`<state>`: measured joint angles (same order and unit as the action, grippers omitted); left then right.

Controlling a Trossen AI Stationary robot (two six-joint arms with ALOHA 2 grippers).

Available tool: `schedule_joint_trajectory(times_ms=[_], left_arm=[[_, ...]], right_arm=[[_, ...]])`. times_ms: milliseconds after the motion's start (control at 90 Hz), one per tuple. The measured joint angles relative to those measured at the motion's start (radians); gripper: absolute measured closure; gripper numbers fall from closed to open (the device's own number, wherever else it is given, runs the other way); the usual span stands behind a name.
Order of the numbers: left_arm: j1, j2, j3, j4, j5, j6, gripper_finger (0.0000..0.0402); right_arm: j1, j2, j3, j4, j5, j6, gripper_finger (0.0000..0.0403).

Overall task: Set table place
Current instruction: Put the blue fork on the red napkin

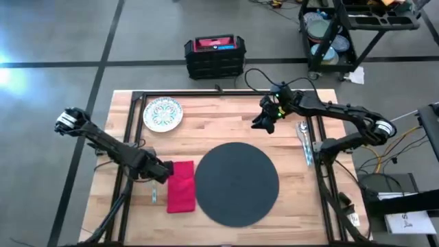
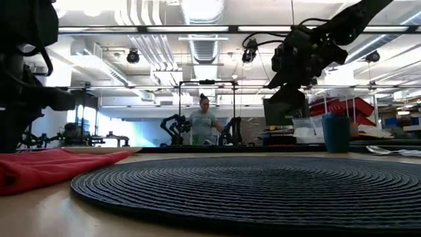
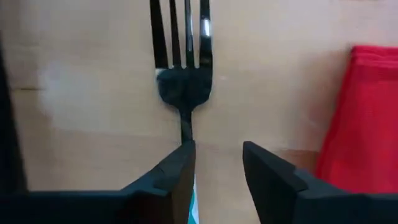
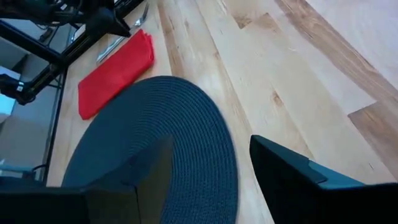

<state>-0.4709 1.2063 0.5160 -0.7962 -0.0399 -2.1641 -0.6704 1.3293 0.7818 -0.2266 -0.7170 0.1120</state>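
two grippers: both with fingers parted, holding nothing
left gripper (image 1: pixel 163 171): low over the silver fork (image 3: pixel 181 68), left of the red cloth napkin (image 1: pixel 181 186)
right gripper (image 1: pixel 263 122): raised beyond the round dark grey mat (image 1: pixel 236 182)
white patterned plate (image 1: pixel 162 114): far left of the light wooden table (image 1: pixel 219 116)
dark blue cup (image 2: pixel 336 133): far right

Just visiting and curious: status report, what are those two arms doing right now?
Left gripper open, low over the fork beside the red napkin. Right gripper open, raised above the table past the mat. Plate at far corner. Nothing blocking.
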Motion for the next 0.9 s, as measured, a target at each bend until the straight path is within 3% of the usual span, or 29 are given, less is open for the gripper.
schedule_joint_trajectory(times_ms=[567,900], left_arm=[[-0.011,-0.051,0.054,-0.065,-0.044,0.038,0.0270],[-0.022,0.002,0.017,0.011,-0.027,0.054,0.0297]], right_arm=[[0.000,0.000,-0.001,0.001,0.003,-0.003,0.0199],[0.000,0.000,-0.001,0.000,0.003,-0.007,0.0199]])
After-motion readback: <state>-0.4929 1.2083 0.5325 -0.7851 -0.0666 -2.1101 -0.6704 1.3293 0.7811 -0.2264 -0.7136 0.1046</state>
